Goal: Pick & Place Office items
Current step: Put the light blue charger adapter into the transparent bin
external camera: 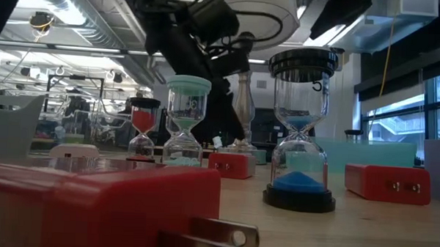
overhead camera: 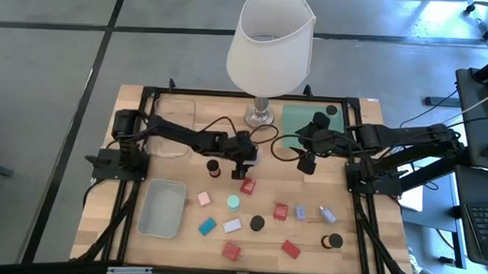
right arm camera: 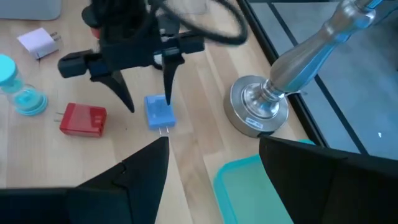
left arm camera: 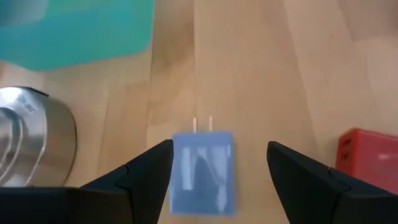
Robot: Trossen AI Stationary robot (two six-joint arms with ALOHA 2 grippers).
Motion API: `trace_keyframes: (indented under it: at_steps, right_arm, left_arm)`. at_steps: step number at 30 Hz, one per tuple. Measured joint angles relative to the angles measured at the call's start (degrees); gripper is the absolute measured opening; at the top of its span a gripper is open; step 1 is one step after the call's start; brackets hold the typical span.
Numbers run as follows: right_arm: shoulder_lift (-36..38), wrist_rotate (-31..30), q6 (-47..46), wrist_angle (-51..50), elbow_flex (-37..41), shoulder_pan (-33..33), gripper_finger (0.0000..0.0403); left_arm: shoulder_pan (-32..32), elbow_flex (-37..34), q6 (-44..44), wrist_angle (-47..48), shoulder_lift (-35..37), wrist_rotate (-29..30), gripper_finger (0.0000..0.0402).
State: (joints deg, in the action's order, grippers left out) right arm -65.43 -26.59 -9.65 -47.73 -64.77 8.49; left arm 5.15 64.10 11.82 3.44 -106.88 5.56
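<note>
Blue plastic plug block (left arm camera: 203,172), likely light, rigid and slick, is lying flat on the bench (left arm camera: 261,74) just beside the lamp base (left arm camera: 34,140), the left tool (left arm camera: 217,177) hanging released astride its flat sides, the best purchase.

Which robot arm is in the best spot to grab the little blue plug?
The left one, I think. Its pincer hangs right over the blue plug, open, one finger on each side. The right pincer waits farther off, by the green mat.
</note>
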Motion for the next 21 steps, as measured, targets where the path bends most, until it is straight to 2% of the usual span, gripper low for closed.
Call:
trace_keyframes:
  at_steps: [8,13,21]
  right_arm:
    - [-0.02,0.0,0.02,-0.25,0.0,0.0,0.0253]
    - [-0.04,0.0,0.02,-0.25,0.0,0.0,0.0253]
    - [-0.07,0.01,-0.2,-0.29,0.0,0.0,0.0253]
  left_arm:
    - [4.86,0.02,-5.02,-0.09,-0.23,-10.7,0.0256]
    - [5.78,0.02,-5.1,-0.61,-0.52,-11.2,0.0256]
    - [5.46,0.0,-3.54,-3.63,-4.85,-12.13,0.0256]
